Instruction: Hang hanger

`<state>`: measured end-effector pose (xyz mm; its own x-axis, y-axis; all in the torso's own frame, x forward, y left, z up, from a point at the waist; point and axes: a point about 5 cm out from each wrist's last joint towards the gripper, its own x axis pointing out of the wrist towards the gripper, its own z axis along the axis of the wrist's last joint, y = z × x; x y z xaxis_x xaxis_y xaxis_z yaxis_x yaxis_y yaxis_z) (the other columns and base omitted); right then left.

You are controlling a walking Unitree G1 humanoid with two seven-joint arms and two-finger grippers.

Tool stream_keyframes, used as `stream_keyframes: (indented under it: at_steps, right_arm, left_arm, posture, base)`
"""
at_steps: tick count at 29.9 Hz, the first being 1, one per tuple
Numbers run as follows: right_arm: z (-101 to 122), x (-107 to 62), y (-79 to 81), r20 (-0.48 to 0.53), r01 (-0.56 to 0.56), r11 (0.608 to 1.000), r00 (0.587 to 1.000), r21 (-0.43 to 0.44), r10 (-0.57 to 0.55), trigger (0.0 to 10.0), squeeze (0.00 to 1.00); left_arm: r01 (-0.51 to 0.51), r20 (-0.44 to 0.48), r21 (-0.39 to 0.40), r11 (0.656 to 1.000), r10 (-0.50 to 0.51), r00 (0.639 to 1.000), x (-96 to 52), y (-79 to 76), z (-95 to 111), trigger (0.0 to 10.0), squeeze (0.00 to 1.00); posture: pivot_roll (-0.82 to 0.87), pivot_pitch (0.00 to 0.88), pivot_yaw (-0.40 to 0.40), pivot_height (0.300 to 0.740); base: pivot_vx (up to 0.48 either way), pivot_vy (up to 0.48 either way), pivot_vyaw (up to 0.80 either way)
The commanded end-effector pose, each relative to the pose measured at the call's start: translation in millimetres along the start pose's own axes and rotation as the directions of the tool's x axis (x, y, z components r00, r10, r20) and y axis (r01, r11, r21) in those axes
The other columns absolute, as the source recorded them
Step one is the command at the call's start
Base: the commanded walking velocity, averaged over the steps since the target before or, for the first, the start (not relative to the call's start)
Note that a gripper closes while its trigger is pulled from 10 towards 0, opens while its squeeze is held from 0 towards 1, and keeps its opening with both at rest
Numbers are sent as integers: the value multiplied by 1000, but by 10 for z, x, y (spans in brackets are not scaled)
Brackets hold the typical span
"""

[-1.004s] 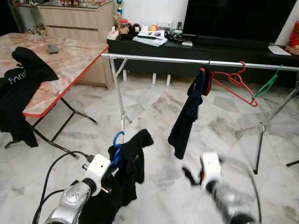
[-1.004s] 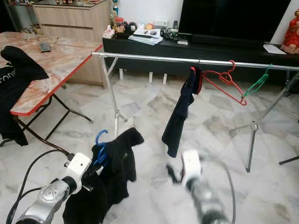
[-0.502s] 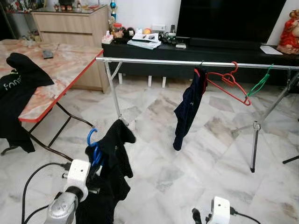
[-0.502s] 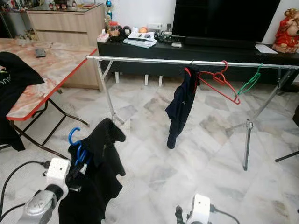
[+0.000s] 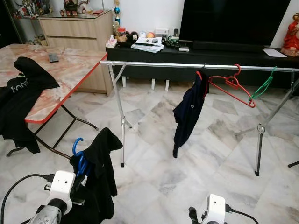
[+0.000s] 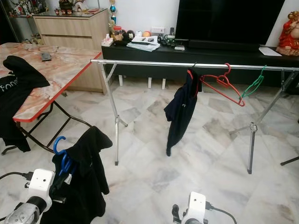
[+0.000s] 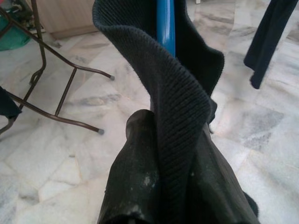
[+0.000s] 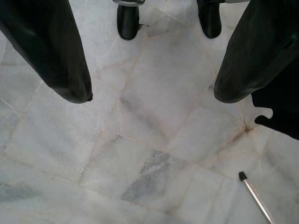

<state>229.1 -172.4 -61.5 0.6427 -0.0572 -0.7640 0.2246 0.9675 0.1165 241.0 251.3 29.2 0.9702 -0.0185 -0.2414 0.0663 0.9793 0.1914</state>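
My left pincer (image 7: 154, 140) is clenched on the blue hanger (image 5: 79, 156), which carries a black garment (image 5: 100, 172), low before the silver rail (image 5: 187, 66). My right pincer (image 8: 149, 88) hangs released above the marble floor (image 8: 154, 140). A dark shirt (image 5: 189, 112) hangs on the rail beside a red hanger (image 5: 231, 86)

White letters on the black shirt (image 5: 18, 100) draped over the tabletop (image 5: 60, 70) read roughly "fonn"; the rest of the word is lost in a fold. No other text, label or number is legible.
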Motion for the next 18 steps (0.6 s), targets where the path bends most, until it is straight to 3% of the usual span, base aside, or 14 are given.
stream_keyframes:
  at_steps: [1,5,18]
  right_arm:
    - [11,6,49,-10,-8,1000,1000,-24,8,10000,0]
    - [41,11,69,-5,-5,1000,1000,-25,5,10000,0]
    - [78,16,77,1,18,999,1000,-34,-18,10000,0]
  left_arm:
    - [-11,64,7,1000,10,998,21,16,142,10000,0]
    - [13,66,22,1000,-14,998,50,-39,165,10000,0]
    - [60,73,22,998,-61,995,112,-144,229,10000,0]
  posture:
    - [67,0,10,740]
    - [69,0,15,740]
    - [80,0,14,740]
  base:
    - [0,0,0]
    - [0,0,0]
    - [257,0,0]
